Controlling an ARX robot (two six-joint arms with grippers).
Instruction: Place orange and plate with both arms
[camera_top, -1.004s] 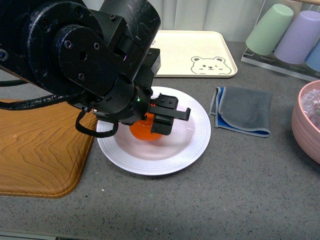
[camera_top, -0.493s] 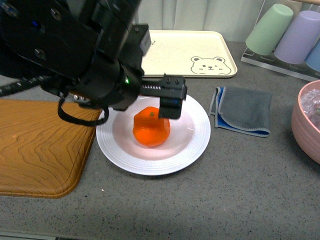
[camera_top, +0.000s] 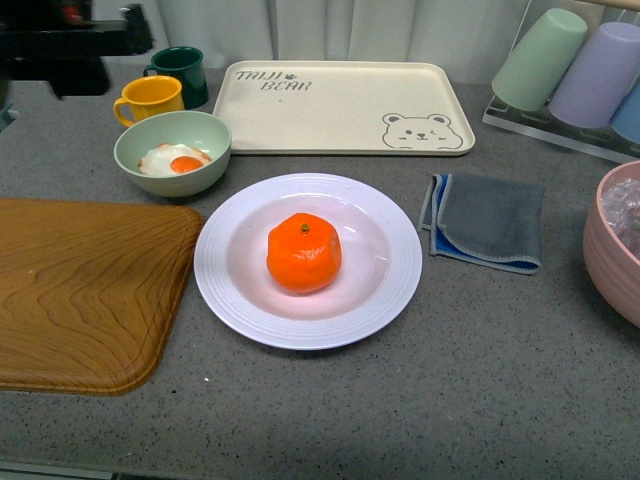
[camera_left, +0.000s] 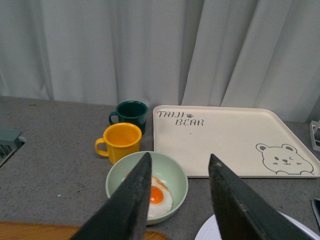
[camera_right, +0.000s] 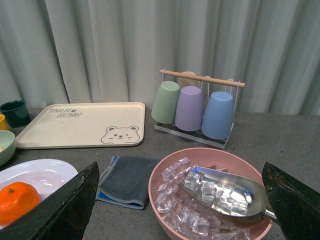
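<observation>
Left tool gapes; lumpy orange on ridged plate.

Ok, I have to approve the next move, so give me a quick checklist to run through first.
1. The orange sits in the well of the plate: ok.
2. The left gripper is open and empty: ok.
3. The right gripper is open and empty: ok.
4. Plate rim apart from the cloth: ok.
5. Plate rim apart from the wooden board: cannot tell.
</observation>
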